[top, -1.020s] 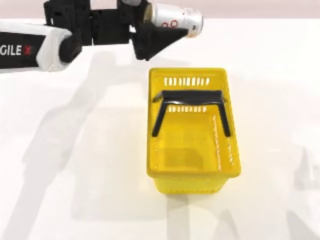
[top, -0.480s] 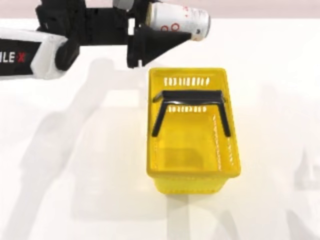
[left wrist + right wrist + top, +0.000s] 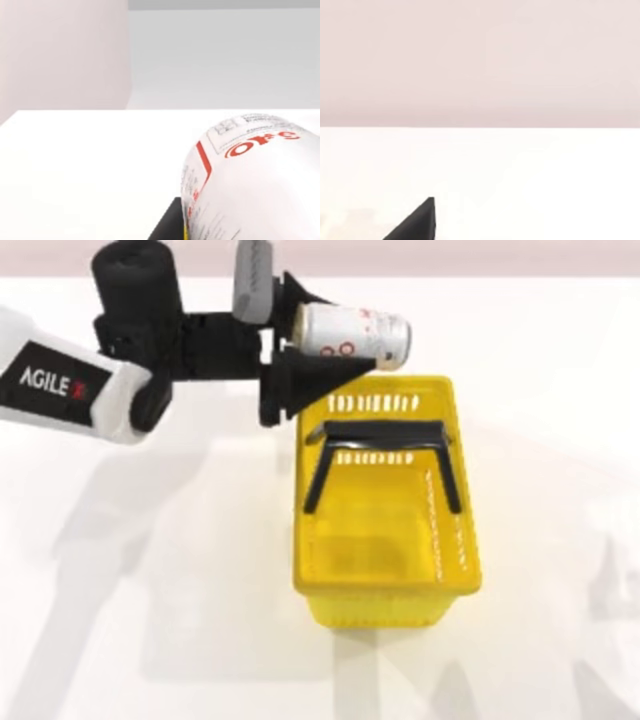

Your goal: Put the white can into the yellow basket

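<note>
Left claw (image 3: 325,345) pinching white can (image 3: 355,336) sideways, arm outstretched over far rim of yellow basket (image 3: 385,585)

My left pincer (image 3: 330,345), clamped on the white can (image 3: 355,333), now sits closer to the yellow basket (image 3: 385,590), the can overlapping its far rim.

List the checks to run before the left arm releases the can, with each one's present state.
1. Grip: left gripper shut on the white can, can lying sideways between the fingers: ok.
2. Can over the yellow basket: only at its far rim in the top view, not over the middle: not ok.
3. Height above the rim: cannot tell.
4. Black handle spans the far part of the opening, near the can: not ok.
5. Basket interior free of other things: ok.
6. Right arm clear: not seen in the top view: ok.
</note>
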Robot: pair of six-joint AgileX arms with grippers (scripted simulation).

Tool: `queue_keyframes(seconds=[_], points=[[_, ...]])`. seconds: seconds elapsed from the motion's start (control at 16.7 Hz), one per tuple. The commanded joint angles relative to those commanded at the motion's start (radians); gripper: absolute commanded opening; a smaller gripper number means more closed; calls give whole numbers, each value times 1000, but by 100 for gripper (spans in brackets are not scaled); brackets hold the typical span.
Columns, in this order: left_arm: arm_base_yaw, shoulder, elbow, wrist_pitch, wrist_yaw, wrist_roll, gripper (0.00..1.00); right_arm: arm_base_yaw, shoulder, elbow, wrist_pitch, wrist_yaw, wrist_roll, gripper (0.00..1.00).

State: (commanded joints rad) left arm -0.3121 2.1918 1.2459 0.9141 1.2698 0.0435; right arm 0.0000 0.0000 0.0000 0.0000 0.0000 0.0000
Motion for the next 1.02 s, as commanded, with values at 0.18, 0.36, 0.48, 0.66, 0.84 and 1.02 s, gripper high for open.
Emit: queue_keyframes(seconds=[0.18, 0.36, 0.48, 0.66, 0.84, 1.02], points=[[8, 72, -34, 103, -2, -2, 0, 0, 0, 0, 0, 0, 0, 100], [10, 85, -41, 118, -3, -2, 0, 0, 0, 0, 0, 0, 0, 100], [10, 85, -41, 118, -3, -2, 0, 0, 0, 0, 0, 0, 0, 100], [10, 85, -41, 118, -3, -2, 23, 0, 0, 0, 0, 0, 0, 100], [10, 85, -41, 118, -3, -2, 45, 0, 0, 0, 0, 0, 0, 100], [10, 85, -41, 118, -3, -2, 68, 0, 0, 0, 0, 0, 0, 100]])
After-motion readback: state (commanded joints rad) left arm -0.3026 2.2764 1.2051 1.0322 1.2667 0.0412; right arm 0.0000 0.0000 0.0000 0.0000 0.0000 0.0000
